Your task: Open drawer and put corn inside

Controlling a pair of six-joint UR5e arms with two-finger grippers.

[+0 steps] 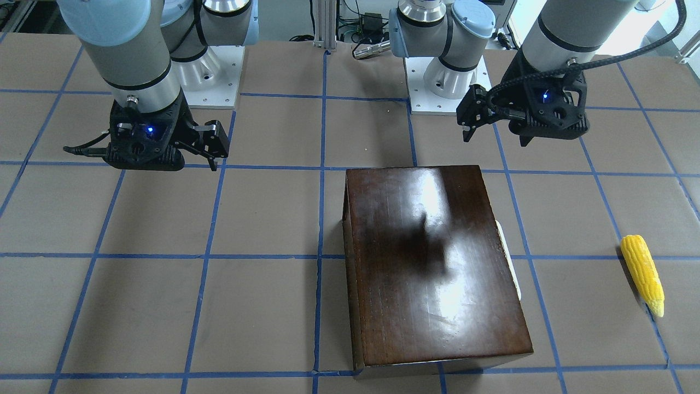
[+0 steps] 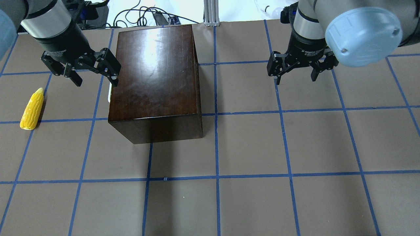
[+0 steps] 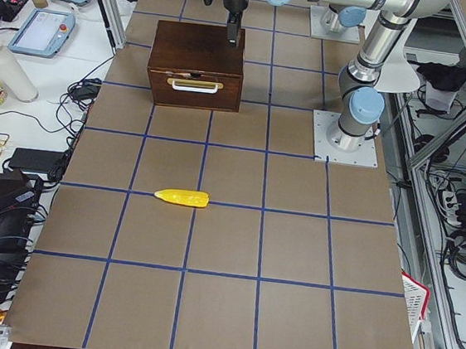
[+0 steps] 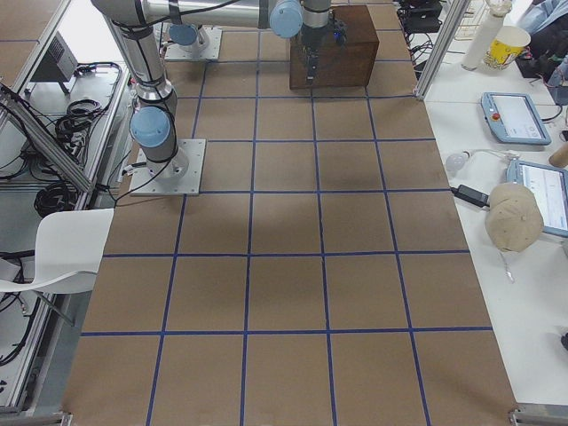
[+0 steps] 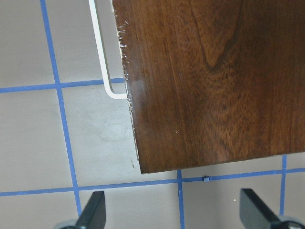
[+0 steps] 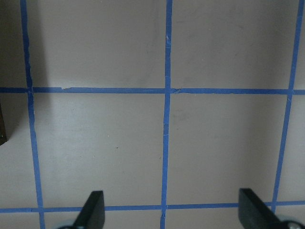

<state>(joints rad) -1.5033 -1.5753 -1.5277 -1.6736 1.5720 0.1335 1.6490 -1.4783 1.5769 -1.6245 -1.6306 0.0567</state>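
Note:
The glossy dark-brown box (image 2: 154,72) stands on the table with its drawer (image 3: 193,91) shut. The drawer's whitish handle (image 3: 194,85) faces the robot's left and also shows in the left wrist view (image 5: 101,62). The yellow corn (image 2: 31,109) lies on the table well beyond the handle side, also seen from the front (image 1: 643,273). My left gripper (image 2: 95,78) is open and empty, hovering above the box's handle-side edge. My right gripper (image 2: 295,77) is open and empty above bare table, apart from the box.
The brown table (image 2: 249,147) carries a blue tape grid. Both arm bases (image 1: 448,82) are bolted at the robot's side. Side benches with tablets (image 4: 513,117) and cups flank the far table edge.

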